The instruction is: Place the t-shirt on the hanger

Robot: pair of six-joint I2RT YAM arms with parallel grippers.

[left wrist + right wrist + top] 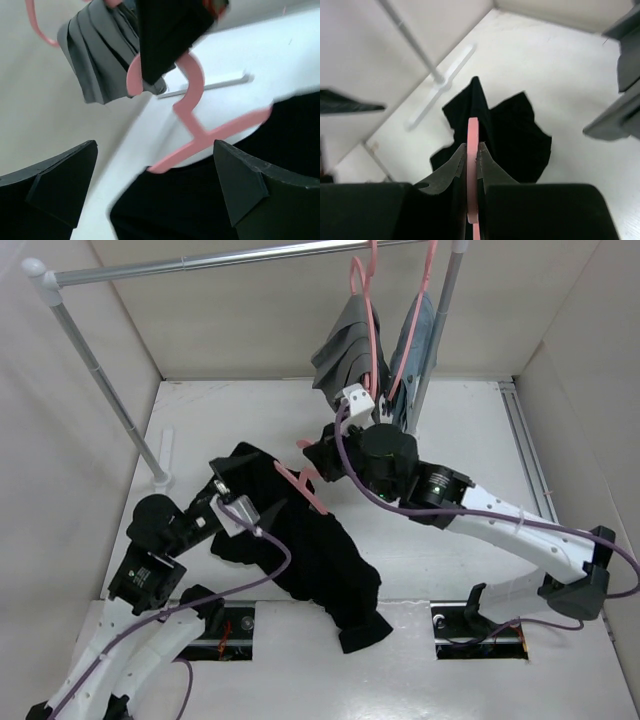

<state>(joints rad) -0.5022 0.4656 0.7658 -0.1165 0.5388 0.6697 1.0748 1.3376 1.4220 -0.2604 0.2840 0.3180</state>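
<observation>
The black t-shirt [310,550] hangs from the pink hanger above the white table, left of centre. The pink hanger [303,485] is held up at its upper edge, with its arm ends tucked under the black cloth. My right gripper [320,460] is shut on the hanger's hook, and in the right wrist view [472,150] the pink plastic [472,131] sits edge-on between the jaws above the t-shirt [510,135]. My left gripper [245,495] is open over the shirt's upper left part. Its view [155,185] shows the hanger [200,135] and the black cloth [200,205] between its spread fingers [240,185].
A metal clothes rail [200,262] spans the back, its left post [110,390] standing on a white foot [165,465]. A grey garment [345,350] and a blue-grey garment [418,340] hang on pink hangers just behind my right gripper. Beige walls enclose the table.
</observation>
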